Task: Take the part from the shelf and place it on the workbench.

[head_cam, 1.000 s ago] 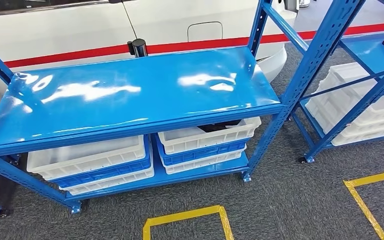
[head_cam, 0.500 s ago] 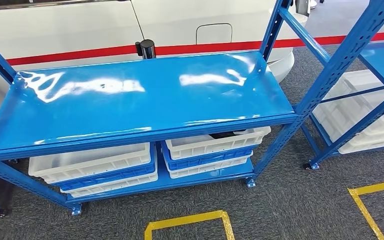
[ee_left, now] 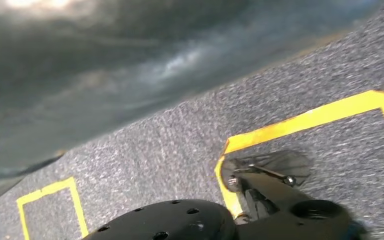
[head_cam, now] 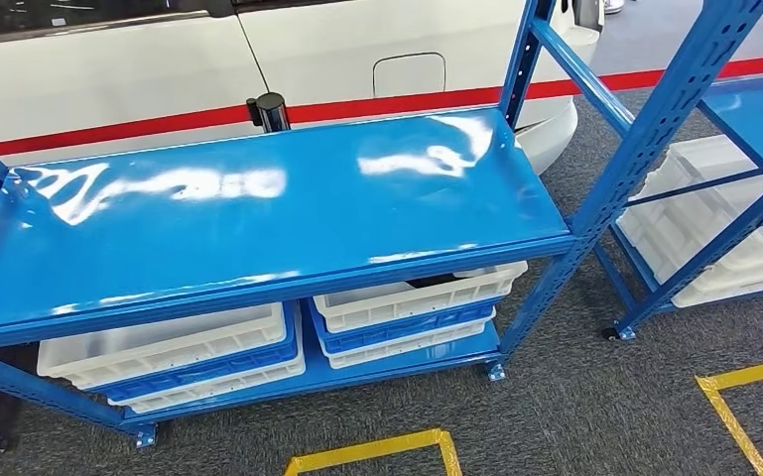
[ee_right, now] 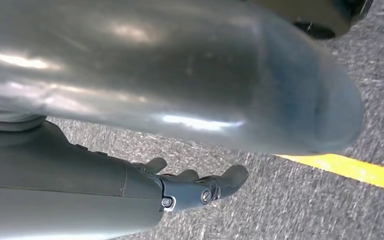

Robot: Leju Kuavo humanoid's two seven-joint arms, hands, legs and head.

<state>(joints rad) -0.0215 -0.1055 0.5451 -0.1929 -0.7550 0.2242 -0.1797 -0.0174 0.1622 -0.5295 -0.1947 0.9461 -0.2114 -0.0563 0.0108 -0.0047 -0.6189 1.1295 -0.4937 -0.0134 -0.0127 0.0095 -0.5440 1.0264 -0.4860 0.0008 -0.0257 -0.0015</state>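
Note:
A blue steel shelf rack (head_cam: 258,218) stands in front of me, its top board bare and glossy. On its low board sit stacked white and blue bins. A dark part (head_cam: 437,281) lies in the top white bin (head_cam: 417,297) on the right, mostly hidden under the top board. My right hand (ee_right: 194,185) hangs over the grey carpet with its fingers apart, holding nothing.
More stacked bins (head_cam: 159,342) fill the low board's left side. A second blue rack (head_cam: 695,59) with white bins (head_cam: 714,198) stands at the right. A white vehicle with a red barrier belt in front of it stands behind the shelf. Yellow tape (head_cam: 377,451) marks squares on the carpet.
The whole head view has shifted from frame to frame, so the camera has moved. Nothing on the racks has moved.

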